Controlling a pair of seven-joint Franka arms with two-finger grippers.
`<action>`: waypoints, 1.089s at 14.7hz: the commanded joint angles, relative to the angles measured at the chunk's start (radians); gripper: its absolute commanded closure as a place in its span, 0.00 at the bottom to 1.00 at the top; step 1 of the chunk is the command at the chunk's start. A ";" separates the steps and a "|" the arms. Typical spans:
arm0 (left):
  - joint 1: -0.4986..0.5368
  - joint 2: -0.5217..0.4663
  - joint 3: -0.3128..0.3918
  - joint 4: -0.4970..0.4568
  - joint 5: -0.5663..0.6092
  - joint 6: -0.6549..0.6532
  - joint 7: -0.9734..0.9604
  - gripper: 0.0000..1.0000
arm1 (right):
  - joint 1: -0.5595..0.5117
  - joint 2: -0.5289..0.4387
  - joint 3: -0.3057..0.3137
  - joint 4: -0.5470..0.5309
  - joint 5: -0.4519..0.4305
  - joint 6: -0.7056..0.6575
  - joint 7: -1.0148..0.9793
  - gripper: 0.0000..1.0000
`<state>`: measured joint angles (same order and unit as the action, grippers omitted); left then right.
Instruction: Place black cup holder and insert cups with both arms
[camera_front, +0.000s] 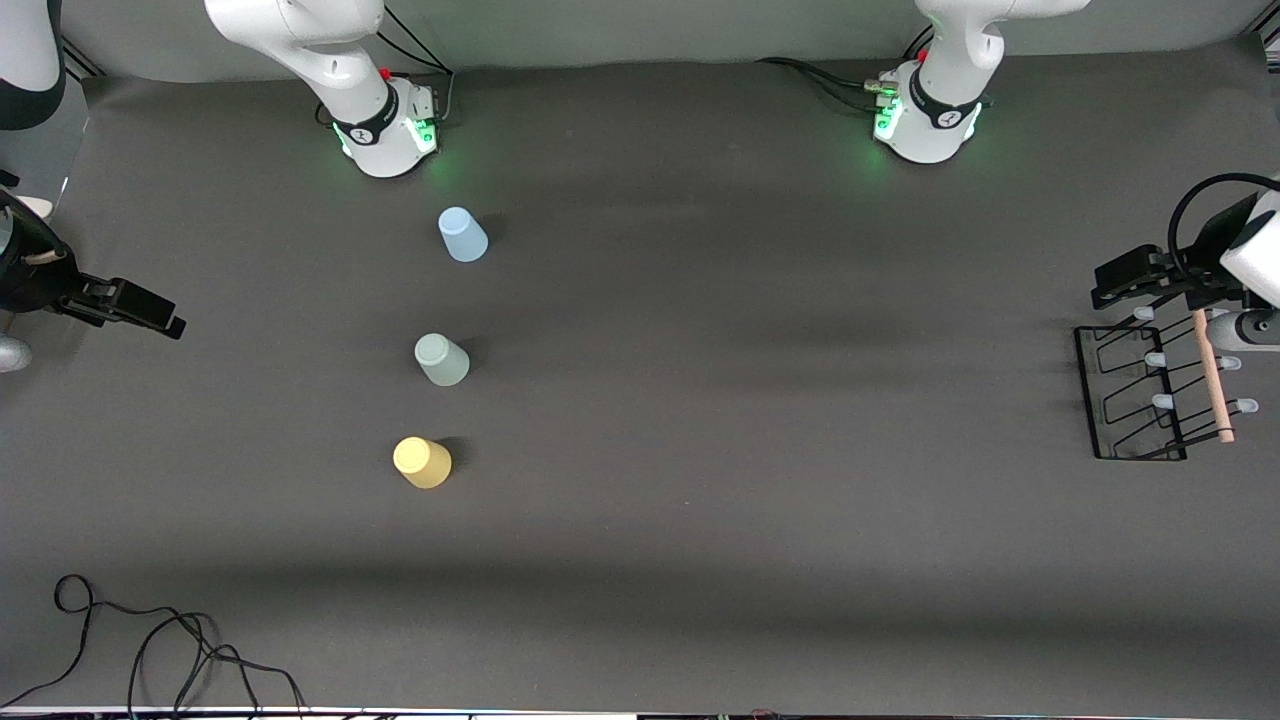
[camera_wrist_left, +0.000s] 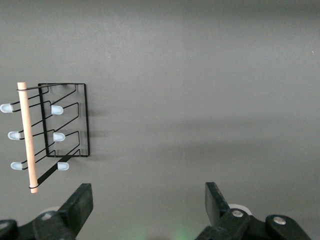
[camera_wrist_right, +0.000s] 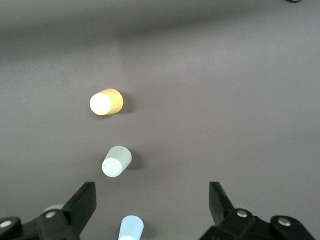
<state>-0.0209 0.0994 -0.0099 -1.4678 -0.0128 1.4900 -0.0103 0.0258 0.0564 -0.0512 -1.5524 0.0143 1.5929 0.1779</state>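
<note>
The black cup holder (camera_front: 1086, 395) stands on the mat at the left arm's end of the table, its wooden rod handle (camera_front: 1212, 375) above the pale-blue-tipped pegs. The left wrist view shows the holder (camera_wrist_left: 86, 120) off to one side. My left gripper (camera_front: 1112, 284) (camera_wrist_left: 149, 200) hangs open and empty over the mat beside it. Three cups stand upside down in a row toward the right arm's end: light blue (camera_front: 463, 235) (camera_wrist_right: 131, 228), pale green (camera_front: 442, 359) (camera_wrist_right: 116, 161), and yellow (camera_front: 422, 462) (camera_wrist_right: 106, 102) nearest the front camera. My right gripper (camera_front: 168, 320) (camera_wrist_right: 152, 200) is open, empty, apart from the cups.
The two arm bases (camera_front: 385, 130) (camera_front: 925, 120) glow green along the table's back edge. Loose black cables (camera_front: 150, 640) lie at the front corner on the right arm's end. A broad stretch of dark mat separates the cups from the holder.
</note>
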 joint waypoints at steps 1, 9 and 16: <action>-0.011 -0.012 0.004 -0.009 0.028 -0.002 -0.010 0.00 | 0.003 0.011 0.004 0.028 -0.017 -0.028 0.021 0.00; 0.074 -0.069 0.008 -0.095 0.048 -0.004 0.085 0.00 | 0.005 0.013 0.004 0.002 -0.010 -0.028 0.021 0.00; 0.425 -0.089 0.008 -0.281 0.056 0.152 0.516 0.00 | 0.006 -0.009 0.002 -0.043 -0.017 -0.019 0.023 0.00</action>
<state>0.3435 0.0616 0.0125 -1.6462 0.0323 1.5654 0.4078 0.0261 0.0672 -0.0512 -1.5768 0.0143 1.5686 0.1779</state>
